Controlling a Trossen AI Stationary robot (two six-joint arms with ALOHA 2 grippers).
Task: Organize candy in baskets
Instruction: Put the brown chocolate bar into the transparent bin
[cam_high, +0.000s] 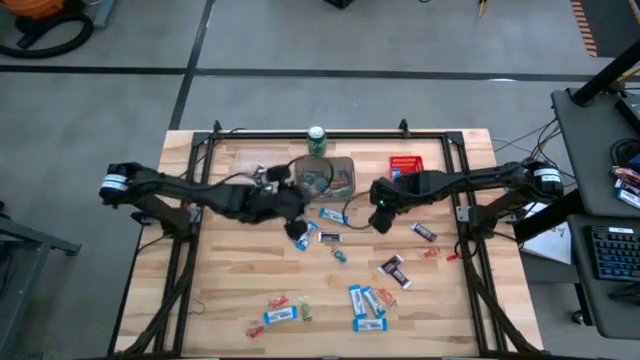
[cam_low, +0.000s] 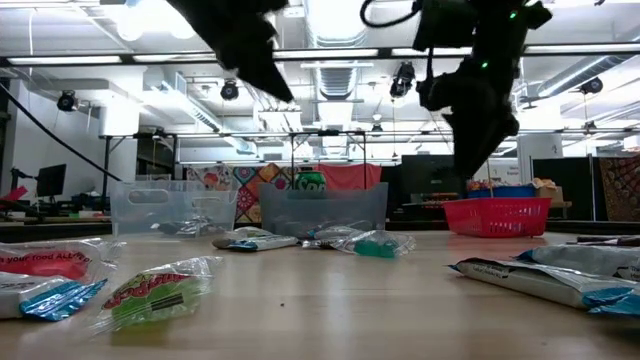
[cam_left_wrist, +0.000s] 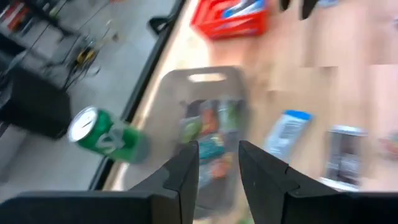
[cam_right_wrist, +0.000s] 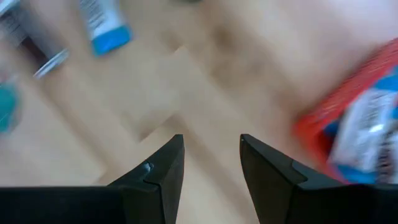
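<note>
Left wrist view shows the grey bin's (cam_left_wrist: 205, 81) contents: green, teal and red candy (cam_left_wrist: 208, 134). Left gripper (cam_left_wrist: 219, 163) hovers above it, parted, empty. Right gripper (cam_right_wrist: 211, 155), parted and empty, hangs over bare table (cam_right_wrist: 205, 74) beside the red bin (cam_right_wrist: 348, 118).

Overhead camera straight down on whole table (cam_high: 250, 285), low camera level across tabletop toward room, wrist cameras close over tabletop, red basket (cam_high: 406, 164) shared by all.

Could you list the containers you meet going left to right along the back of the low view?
Clear plastic basket → grey translucent basket → red slotted basket.
</note>
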